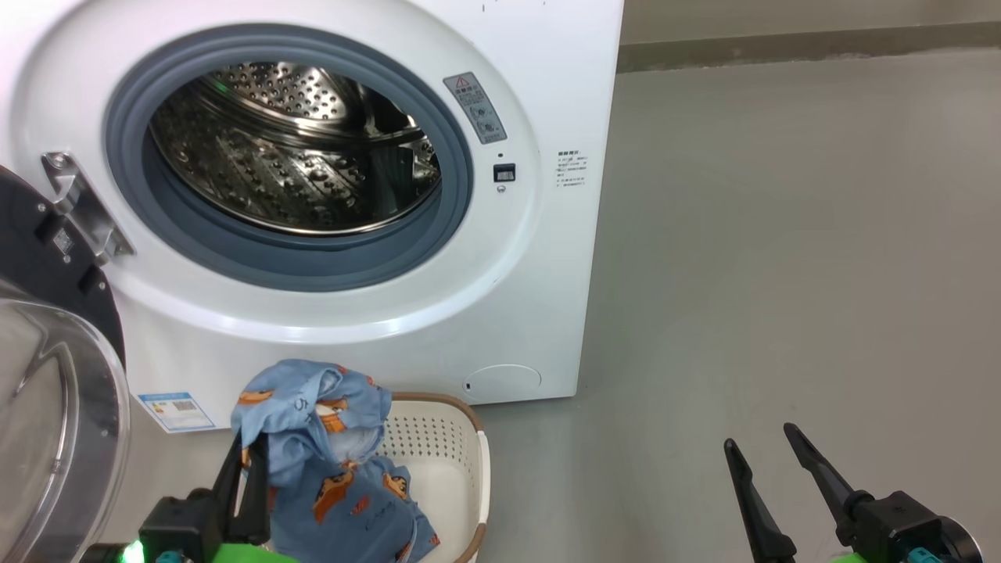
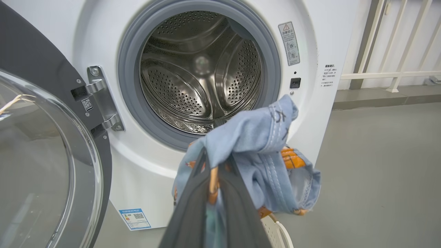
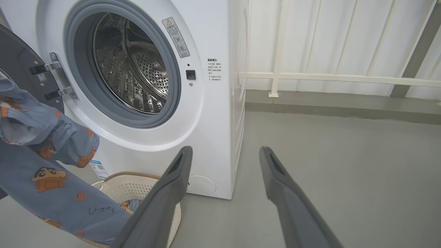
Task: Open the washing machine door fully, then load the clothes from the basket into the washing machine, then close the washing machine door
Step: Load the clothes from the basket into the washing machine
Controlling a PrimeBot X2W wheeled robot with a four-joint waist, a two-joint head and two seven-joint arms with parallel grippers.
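Note:
The white washing machine (image 1: 500, 313) has its steel drum (image 1: 297, 148) exposed. Its door (image 1: 55, 375), black ring around clear glass, is swung open at the left. My left gripper (image 1: 249, 453) is shut on the light blue clothes (image 1: 328, 446), holding them up above the cream basket (image 1: 461, 446) in front of the machine. In the left wrist view the clothes (image 2: 255, 144) drape over my fingers (image 2: 193, 193), just below the drum mouth (image 2: 203, 72). More blue fabric lies inside the basket (image 3: 120, 186). My right gripper (image 1: 770, 453) stands open over bare floor at the lower right.
Grey floor (image 1: 782, 234) stretches to the right of the machine. A white railing (image 3: 327, 77) and a low grey kerb run along the back wall. The open door (image 2: 44, 155) juts out on the left side.

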